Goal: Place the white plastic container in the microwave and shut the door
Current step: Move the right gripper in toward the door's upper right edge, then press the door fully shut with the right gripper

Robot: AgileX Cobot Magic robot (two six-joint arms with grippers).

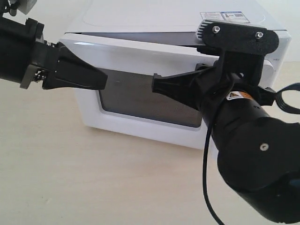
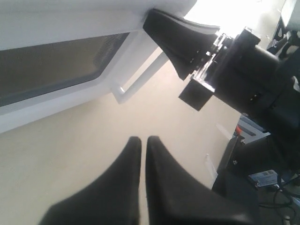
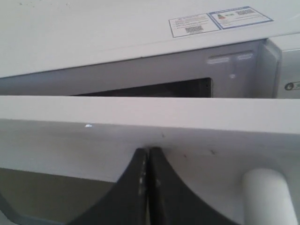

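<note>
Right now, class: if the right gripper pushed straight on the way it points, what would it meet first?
The door of the microwave: the right gripper, shut, seems to touch its white face just above the window, with the door slightly ajar.

Exterior view: pale beige matte tabletop [image 1: 70, 178] fills lower left and lower centre of frame, faint grain. Light soft, diffuse; shadows on surface weak. Upper left corner: washed-out white backdrop [image 1: 56, 10], wall or further surface, cannot tell.

Left wrist view: tabletop again, strong overexposed white glare [image 2: 234, 14] beyond it. Past table edge, dim blurred clutter: dark cables [image 2: 281, 197], small white labelled box [image 2: 265, 178], red-and-blue item [image 2: 246, 129], kind unclear.
</note>
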